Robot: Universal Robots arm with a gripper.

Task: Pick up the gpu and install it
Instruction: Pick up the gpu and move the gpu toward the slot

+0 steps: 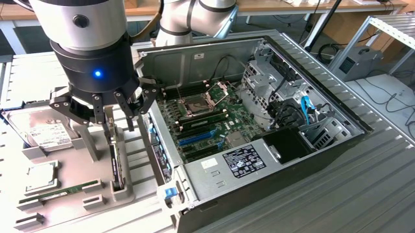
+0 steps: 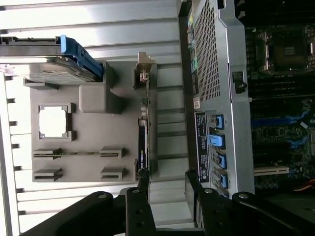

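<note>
Cut off at the exterior view's lower left corner: the grey fixture tray (image 1: 77,206), all of its slots in frame. Seen edge-on as a thin dark strip: the gpu (image 1: 116,167), standing upright in a slot along the tray's side nearest the computer case (image 1: 214,191), far end lost behind the gripper's fingers (image 1: 97,109), cooler face and bracket too foreshortened to make out. Partly covered by an outer finger: the hard drive (image 1: 44,135) at the tray's far corner. Hanging straight down over the gpu's far end, wrist vertical, blue light glowing on the black body: the gripper (image 1: 110,121), spread wide and pinching nothing, fingertips close above the gpu's top edge, contact impossible to judge. From the wrist view, same spread gripper (image 2: 167,184), one finger in line with the gpu (image 2: 142,142), the other over the gap between tray and case. On the tray, well apart from the gripper: a CPU (image 1: 40,175) in a square recess and a RAM stick (image 1: 61,190) in a narrow slot. Just beside the tray, toward the exterior view's right: the case, side open, power supply (image 1: 243,162) nearest, then the motherboard (image 1: 207,116) with blue expansion slots (image 1: 194,138) and CPU socket (image 1: 194,104), drive cage (image 1: 266,82) and blue cable (image 1: 304,104) farther in. Beyond the case: a wooden desk (image 1: 292,6).
</note>
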